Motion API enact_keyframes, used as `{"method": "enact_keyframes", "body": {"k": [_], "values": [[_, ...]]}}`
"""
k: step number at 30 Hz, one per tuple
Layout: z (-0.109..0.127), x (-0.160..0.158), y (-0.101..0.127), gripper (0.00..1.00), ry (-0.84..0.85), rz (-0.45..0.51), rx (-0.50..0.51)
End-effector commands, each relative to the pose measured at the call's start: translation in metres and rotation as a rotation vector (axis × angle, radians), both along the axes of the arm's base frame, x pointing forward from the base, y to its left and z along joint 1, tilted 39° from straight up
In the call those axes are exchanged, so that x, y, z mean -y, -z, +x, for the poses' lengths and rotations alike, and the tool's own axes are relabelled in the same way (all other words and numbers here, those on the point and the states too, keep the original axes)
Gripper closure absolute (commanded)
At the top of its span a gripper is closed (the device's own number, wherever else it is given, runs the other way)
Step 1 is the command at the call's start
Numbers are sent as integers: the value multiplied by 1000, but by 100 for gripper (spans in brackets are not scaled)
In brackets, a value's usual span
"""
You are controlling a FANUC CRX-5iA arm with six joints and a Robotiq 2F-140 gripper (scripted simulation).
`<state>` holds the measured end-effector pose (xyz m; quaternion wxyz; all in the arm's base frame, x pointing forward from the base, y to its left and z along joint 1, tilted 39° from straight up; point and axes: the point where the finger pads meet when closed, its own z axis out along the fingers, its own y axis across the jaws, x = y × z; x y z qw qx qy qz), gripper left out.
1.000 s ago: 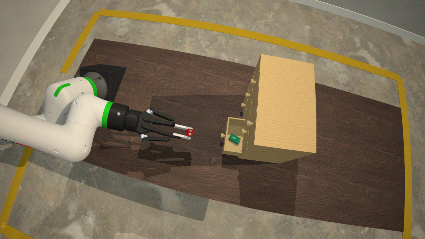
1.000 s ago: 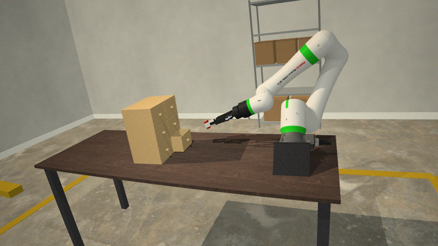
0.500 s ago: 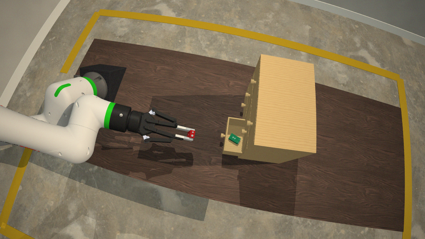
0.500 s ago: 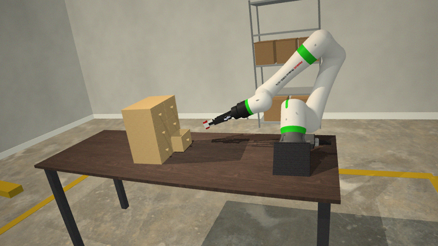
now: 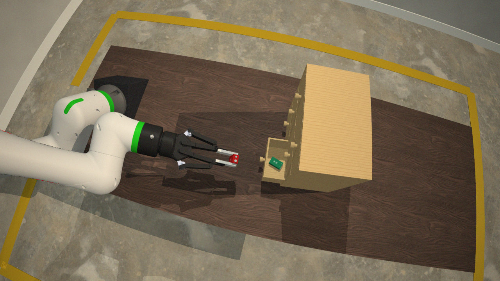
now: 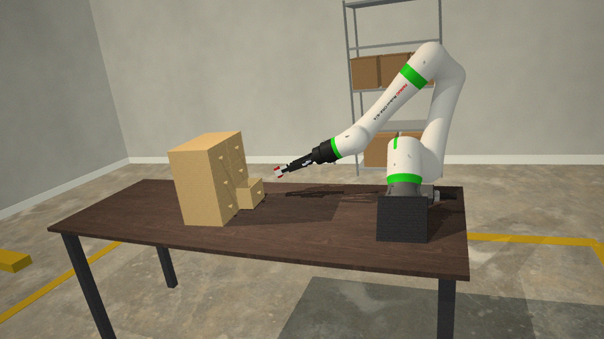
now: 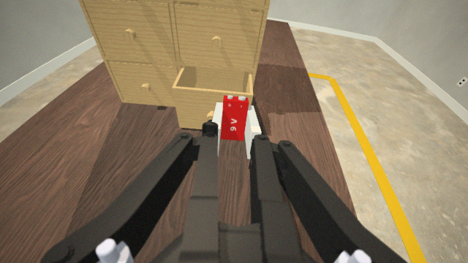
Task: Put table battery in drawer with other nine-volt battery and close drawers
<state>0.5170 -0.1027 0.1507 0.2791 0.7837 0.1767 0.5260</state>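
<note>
My gripper (image 5: 233, 159) (image 6: 277, 172) (image 7: 233, 115) is shut on a red nine-volt battery (image 5: 233, 159) (image 6: 277, 168) (image 7: 234, 118) and holds it level in the air, well above the table, a short way in front of the chest. The wooden chest (image 5: 332, 122) (image 6: 199, 181) (image 7: 146, 36) has one drawer (image 5: 270, 173) (image 6: 251, 193) (image 7: 194, 102) pulled out at the bottom row. A green nine-volt battery (image 5: 275, 162) lies in that drawer. The other drawers are pushed in.
The dark wooden table (image 5: 209, 87) (image 6: 302, 235) carries the chest and the arm's black base (image 5: 120, 91) (image 6: 401, 218). A small dark spot (image 7: 161, 107) lies on the table by the chest's front. A shelf rack with boxes (image 6: 374, 71) stands behind.
</note>
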Motion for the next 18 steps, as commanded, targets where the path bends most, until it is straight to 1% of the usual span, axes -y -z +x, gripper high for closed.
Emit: {"method": "enact_keyframes", "body": {"k": [1, 6, 8, 18], "values": [[16, 1, 0, 86, 1, -1, 1], [35, 2, 0, 86, 1, -1, 1], [35, 2, 0, 86, 1, -1, 1], [77, 3, 2, 86, 1, -1, 1]]}}
